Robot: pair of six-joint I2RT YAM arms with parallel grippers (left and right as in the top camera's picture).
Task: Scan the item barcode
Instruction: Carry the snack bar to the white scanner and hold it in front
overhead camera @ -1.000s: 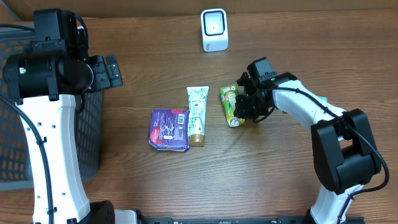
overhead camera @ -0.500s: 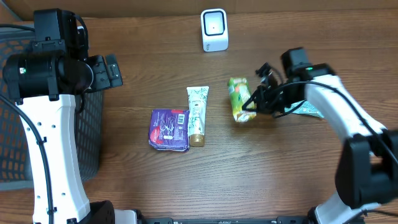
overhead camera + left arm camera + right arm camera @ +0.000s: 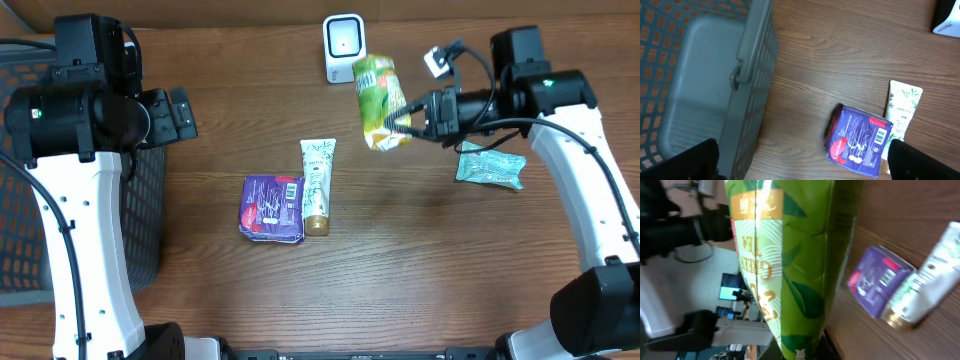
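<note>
A green tea packet (image 3: 379, 99) hangs in the air just right of the white scanner (image 3: 344, 47) at the back of the table. My right gripper (image 3: 407, 118) is shut on the packet's lower end. In the right wrist view the packet (image 3: 790, 255) fills the middle of the frame, pinched at the bottom by the gripper (image 3: 801, 352). A barcode shows on the packet's upper left face. My left gripper (image 3: 183, 113) stands open at the far left by the basket, with nothing between its fingers (image 3: 696, 161).
A purple pad pack (image 3: 271, 208) and a white tube (image 3: 317, 185) lie side by side mid-table. A teal packet (image 3: 490, 167) lies under the right arm. A grey mesh basket (image 3: 148, 215) stands at the left edge, its rim (image 3: 747, 60) below the left wrist.
The right gripper has lifted the green packet off the table and carried it up and back toward the scanner. The teal packet is now uncovered. The left arm has not moved.
</note>
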